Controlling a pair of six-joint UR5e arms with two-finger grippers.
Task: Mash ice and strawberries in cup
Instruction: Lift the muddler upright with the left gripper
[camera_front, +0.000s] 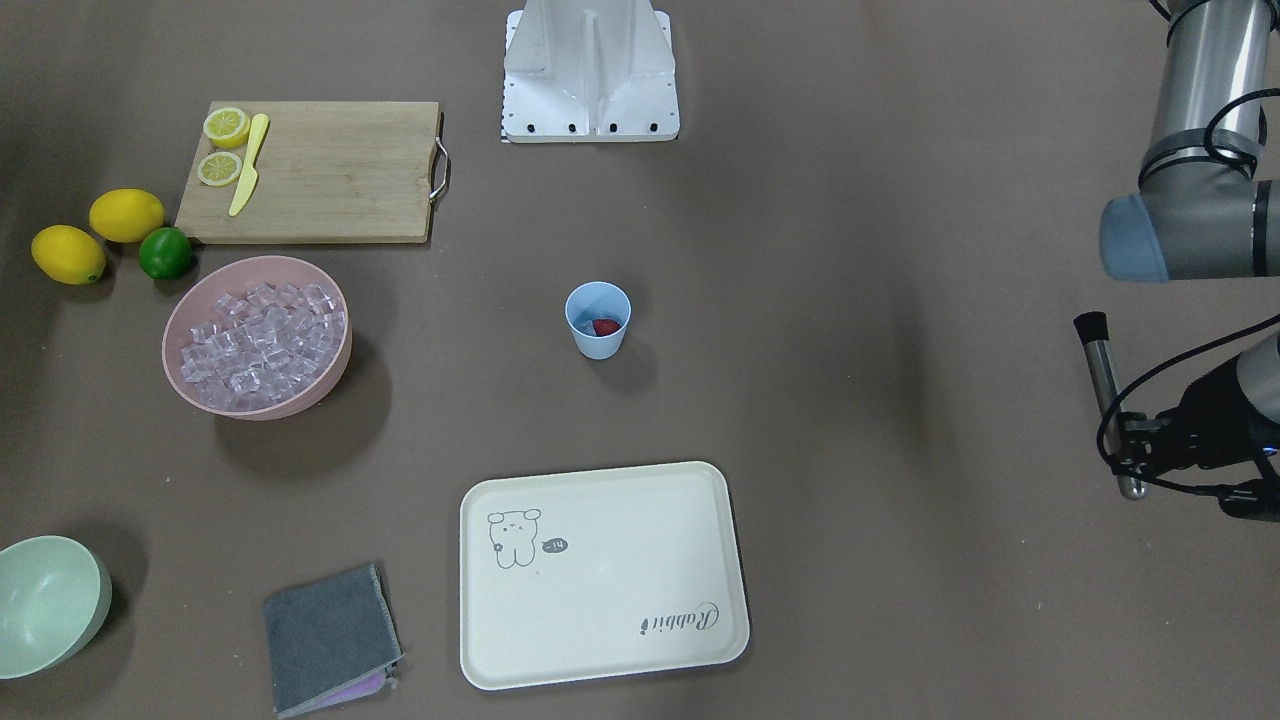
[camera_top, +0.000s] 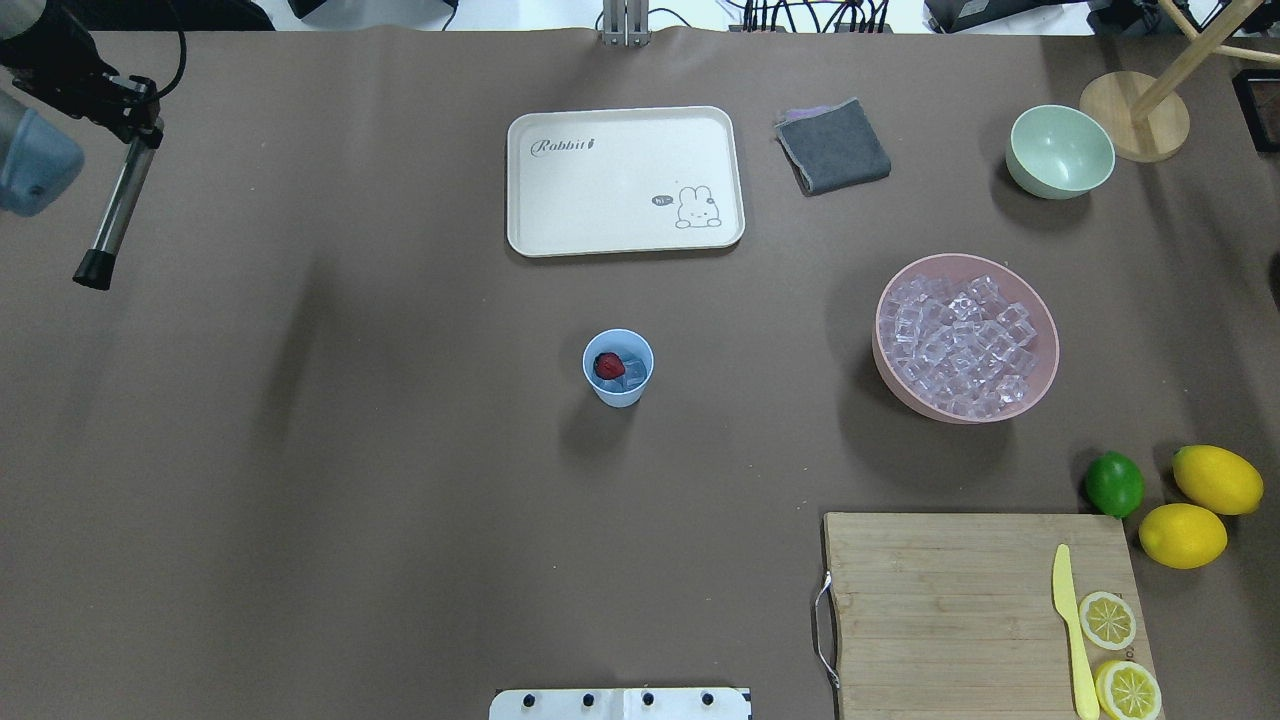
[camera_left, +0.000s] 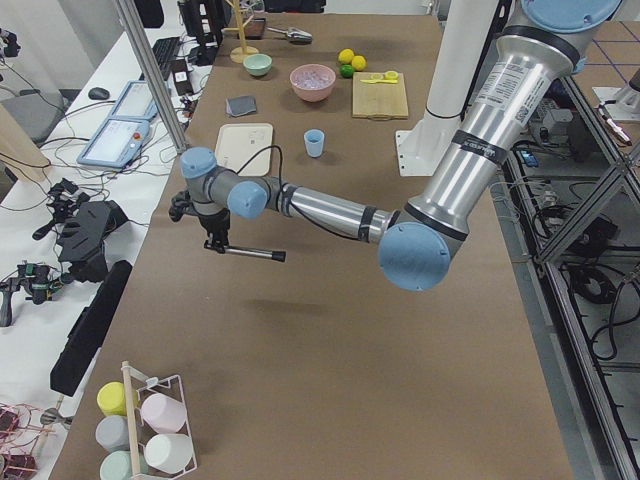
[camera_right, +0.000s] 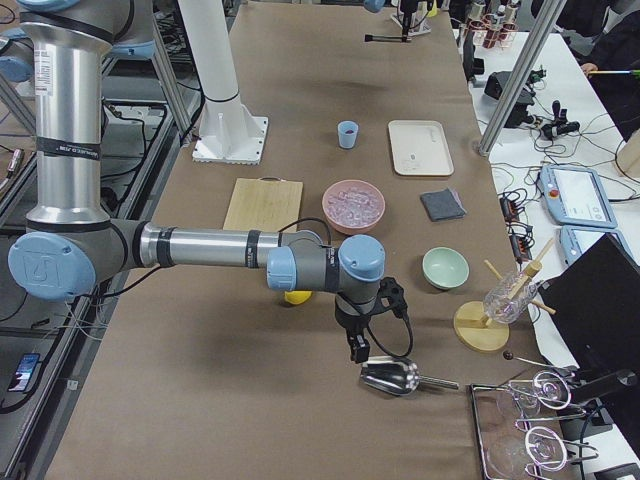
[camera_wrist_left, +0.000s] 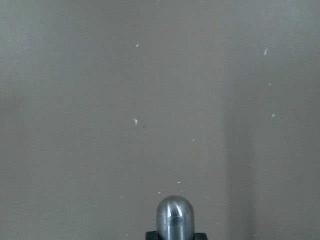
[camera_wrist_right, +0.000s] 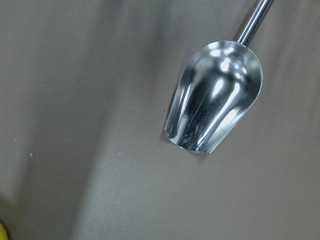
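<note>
Left gripper (camera_top: 138, 118) is pinched on a muddler (camera_top: 110, 215), black end toward the robot. Only the muddler's rounded metal tip is shown in its wrist view. Well apart from it, the cup (camera_top: 620, 398) is seen from overhead with the strawberry (camera_top: 608, 365) and ice (camera_top: 633, 375) inside. The right gripper (camera_right: 356, 353) is shown only in the right side view, high over the table near a scoop (camera_right: 393, 376); its opening cannot be told.

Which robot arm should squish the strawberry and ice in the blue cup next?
Left, probably. The left gripper holds the metal masher up in the air. The right gripper is high over the table near a scoop, which wouldn't mash what's in the cup.
</note>
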